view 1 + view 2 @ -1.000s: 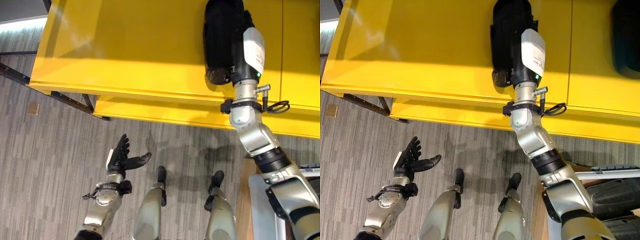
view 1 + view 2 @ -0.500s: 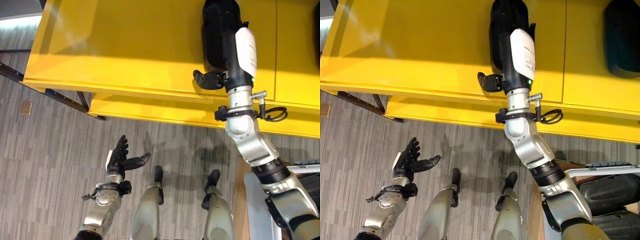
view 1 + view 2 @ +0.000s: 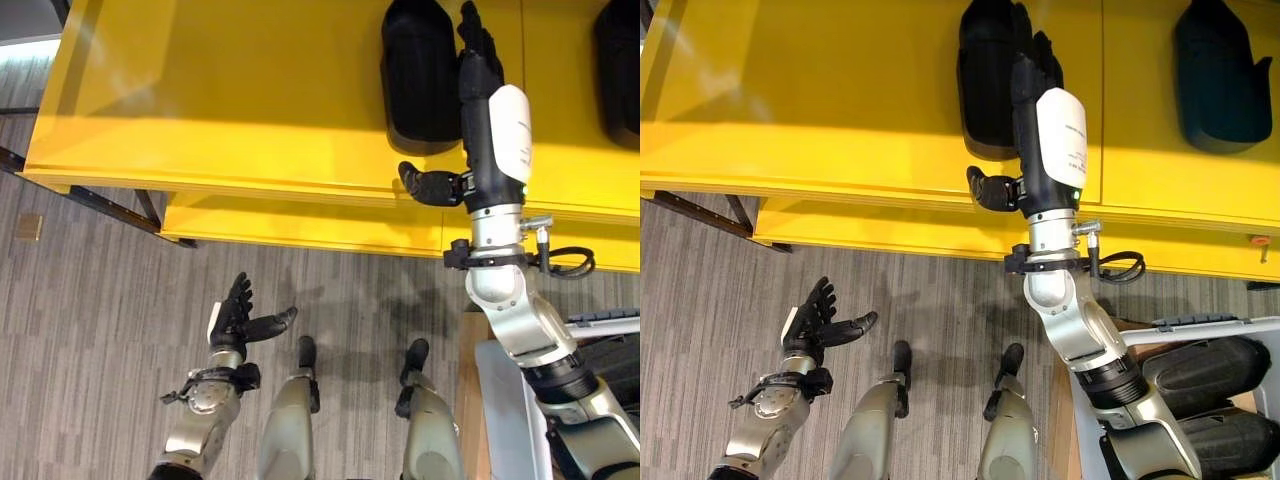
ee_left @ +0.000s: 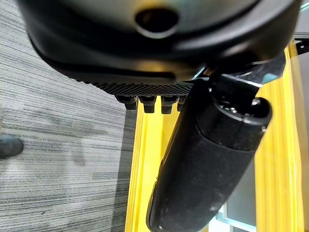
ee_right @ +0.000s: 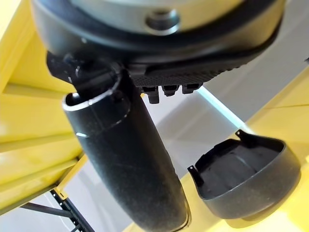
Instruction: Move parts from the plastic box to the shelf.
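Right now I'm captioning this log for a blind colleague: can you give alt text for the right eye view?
The robot's right hand, fingers straight, lies beside a black part on the yellow shelf. A second black part sits further right on the shelf, more parts fill the plastic box at lower right, and the left hand hangs open over the grey floor.

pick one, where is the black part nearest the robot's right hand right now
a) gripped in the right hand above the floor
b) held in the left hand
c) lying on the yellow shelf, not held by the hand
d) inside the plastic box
c: the black part lies on the yellow shelf, and the right hand beside it has straight fingers with the thumb spread away, holding nothing.
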Tool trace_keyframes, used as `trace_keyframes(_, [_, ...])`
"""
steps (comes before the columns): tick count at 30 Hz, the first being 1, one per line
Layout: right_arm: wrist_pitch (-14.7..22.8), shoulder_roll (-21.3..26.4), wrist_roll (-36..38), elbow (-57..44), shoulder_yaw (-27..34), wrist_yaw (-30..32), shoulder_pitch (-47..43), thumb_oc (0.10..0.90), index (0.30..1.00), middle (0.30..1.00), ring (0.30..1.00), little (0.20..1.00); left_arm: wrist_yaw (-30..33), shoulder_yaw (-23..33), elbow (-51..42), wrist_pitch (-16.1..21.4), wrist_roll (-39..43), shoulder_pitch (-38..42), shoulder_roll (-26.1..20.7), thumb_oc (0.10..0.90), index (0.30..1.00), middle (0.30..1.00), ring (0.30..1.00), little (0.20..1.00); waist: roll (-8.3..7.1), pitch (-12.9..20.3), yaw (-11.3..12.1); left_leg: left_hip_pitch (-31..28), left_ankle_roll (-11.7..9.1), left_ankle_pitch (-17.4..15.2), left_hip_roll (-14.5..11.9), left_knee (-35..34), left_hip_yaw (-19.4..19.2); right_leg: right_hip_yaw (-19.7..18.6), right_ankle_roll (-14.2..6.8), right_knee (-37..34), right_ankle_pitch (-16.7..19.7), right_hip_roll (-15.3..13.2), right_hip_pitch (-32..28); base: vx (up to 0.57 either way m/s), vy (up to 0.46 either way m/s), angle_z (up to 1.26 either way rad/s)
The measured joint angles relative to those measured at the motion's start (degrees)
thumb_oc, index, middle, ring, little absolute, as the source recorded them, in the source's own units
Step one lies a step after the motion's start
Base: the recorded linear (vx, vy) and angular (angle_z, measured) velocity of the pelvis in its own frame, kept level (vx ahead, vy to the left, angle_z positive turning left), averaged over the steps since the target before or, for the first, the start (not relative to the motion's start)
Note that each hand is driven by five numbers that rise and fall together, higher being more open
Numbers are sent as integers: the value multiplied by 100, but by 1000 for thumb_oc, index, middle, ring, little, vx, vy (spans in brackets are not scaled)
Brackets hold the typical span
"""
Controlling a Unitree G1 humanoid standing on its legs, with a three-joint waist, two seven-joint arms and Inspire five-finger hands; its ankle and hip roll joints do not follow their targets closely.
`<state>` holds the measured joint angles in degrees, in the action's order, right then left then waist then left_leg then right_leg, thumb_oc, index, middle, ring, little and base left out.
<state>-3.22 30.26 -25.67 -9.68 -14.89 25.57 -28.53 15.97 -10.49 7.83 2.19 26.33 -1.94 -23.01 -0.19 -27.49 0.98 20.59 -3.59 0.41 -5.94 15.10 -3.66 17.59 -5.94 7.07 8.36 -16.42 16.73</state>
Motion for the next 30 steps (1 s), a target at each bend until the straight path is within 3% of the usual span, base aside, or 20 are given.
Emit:
trace_keyframes(2, [114,145,-415,-500,333,-35,831,900,1000,1000,1000,1000,-1,117,-64,2,-27,-107,115,900,1000,1000,1000,1000,-67,20,70,-23,-15,-8,-19,-24,0,3,8,-16,-19,22,-17,2,-3,-9])
trace_keyframes(3, [162,161,-713,-576,378,-53,1371,900,1000,1000,1000,1000,88,197,-61,-17,-26,-307,157,900,1000,1000,1000,1000,-183,46,-5,-79,-20,-50,-55,-23,-87,-61,12,-43,-20,34,-26,2,-3,-25])
trace_keyframes(4, [147,184,-825,-544,383,-59,1464,900,1000,1000,1000,1000,89,180,-60,-38,-27,-353,158,900,1000,1000,1000,1000,-195,47,-98,-76,-21,-69,-61,-9,-93,-77,15,-60,-8,56,-26,0,-8,-24])
trace_keyframes(7, [111,234,-1093,-491,382,-117,1503,900,1000,1000,1000,1000,79,165,-63,-51,-47,-347,179,900,1000,1000,1000,1000,-194,47,-230,-76,-13,-88,-106,-2,-92,-132,31,-80,20,94,-22,-2,-6,-7])
trace_keyframes(13, [139,321,-1937,-107,321,-66,1588,900,1000,1000,1000,1000,93,164,-72,-47,-238,-319,182,900,1000,1000,1000,1000,-191,50,-228,-77,-44,-87,-171,3,-116,-142,58,-84,16,132,-6,2,1,-1])
trace_keyframes(17, [1,315,-2190,507,49,-22,1604,900,1000,1000,1000,1000,99,157,-73,-41,-240,-297,182,900,1000,1000,1000,1000,-185,53,-232,-77,-59,-79,-172,0,-148,-151,59,-93,21,129,5,0,0,0])
trace_keyframes(30, [-224,244,-2562,1083,-364,88,1531,900,1000,1000,1000,1000,117,130,-40,36,-245,-215,180,900,1000,1000,1000,1000,-98,99,-195,-79,-84,-64,-172,-19,-168,-158,58,-86,21,119,25,0,0,0])
